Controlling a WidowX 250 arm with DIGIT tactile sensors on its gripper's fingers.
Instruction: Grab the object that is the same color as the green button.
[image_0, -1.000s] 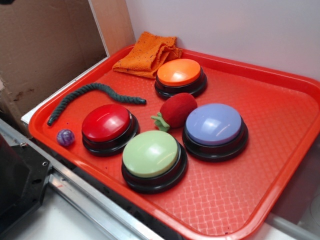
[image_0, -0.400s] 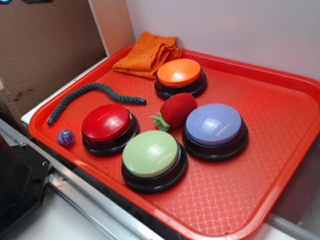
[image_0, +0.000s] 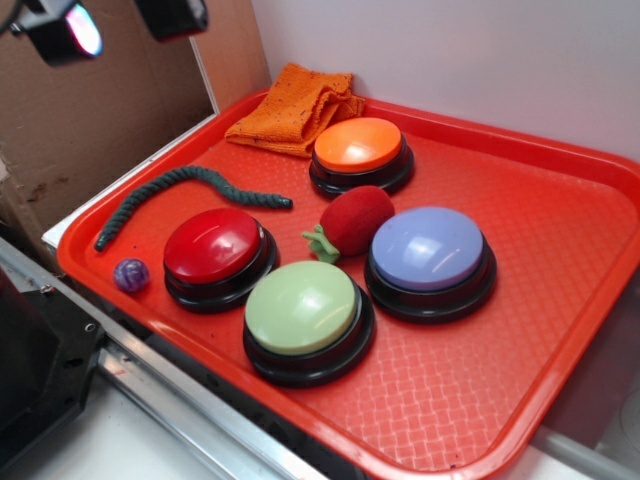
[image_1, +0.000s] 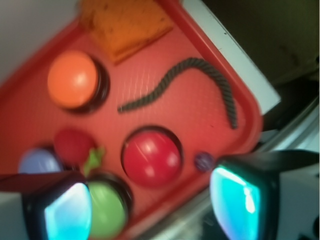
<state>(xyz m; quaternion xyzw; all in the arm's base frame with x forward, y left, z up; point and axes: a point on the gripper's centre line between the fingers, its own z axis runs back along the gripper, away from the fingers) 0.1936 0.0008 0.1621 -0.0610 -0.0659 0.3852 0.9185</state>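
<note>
Rope on tray, far left, just beyond red button, well apart from green button. Prob. light, soft, floppy, twisted surface grippy, not fragile. Best taken across a mid section, where the wave lies clear of the rim. Pincer high above tray, spread wide w/ nothing between the pads, touching nothing.

A dark green twisted rope, pale green button and red plush strawberry lie on a diamond-textured red tray.
</note>
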